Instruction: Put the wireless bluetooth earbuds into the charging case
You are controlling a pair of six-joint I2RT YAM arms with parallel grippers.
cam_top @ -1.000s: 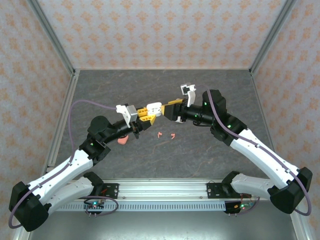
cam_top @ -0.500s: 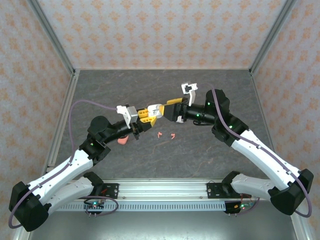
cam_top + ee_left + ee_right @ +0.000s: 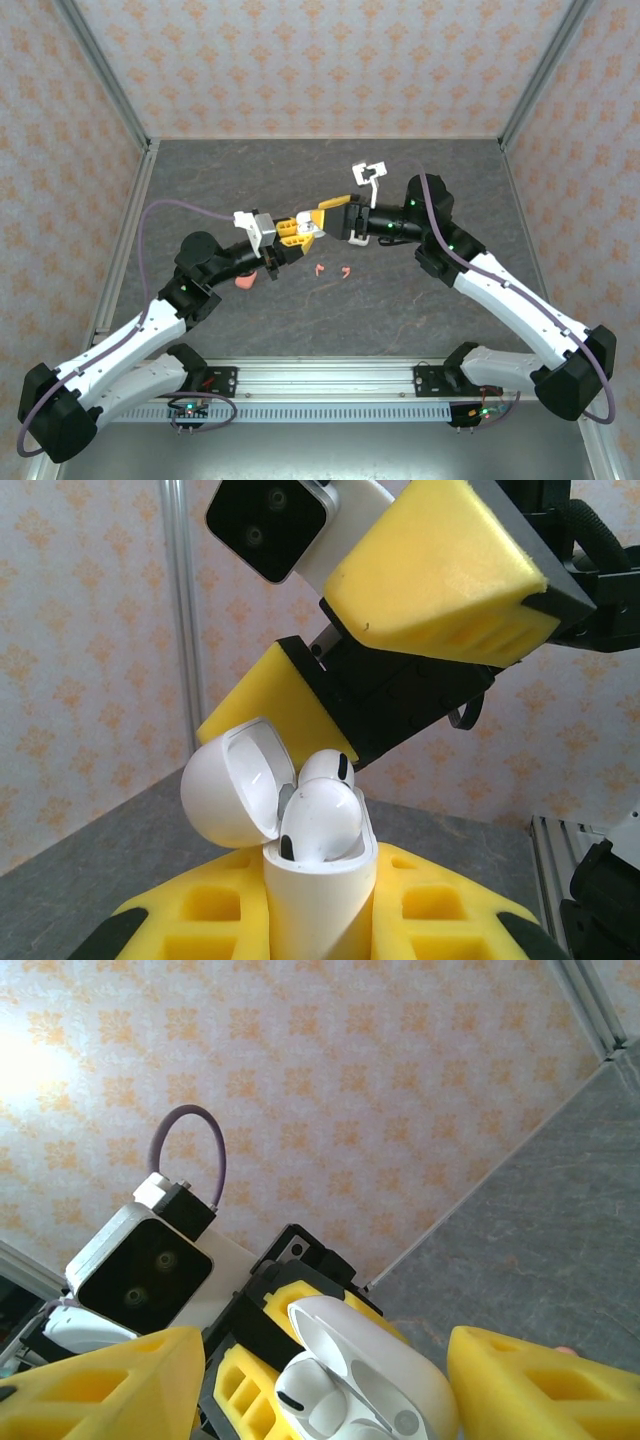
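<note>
A high camera at the near side looks down and forward over the whole bench (image 3: pixel 200 190). Both wrist cameras sit very close, tilted upward, facing each other from left and right across the same open charging case (image 3: pixel 320 900).

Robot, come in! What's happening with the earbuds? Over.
Left tool shut on open charging case, white earbuds inside. Right tool open, around it. Two coral earbuds on table. Nothing blocking.

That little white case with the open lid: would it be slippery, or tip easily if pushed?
Probably slippery: the white case looks smooth and glossy. Likely top-heavy and tippy too, with its lid hinged open to one side.
</note>
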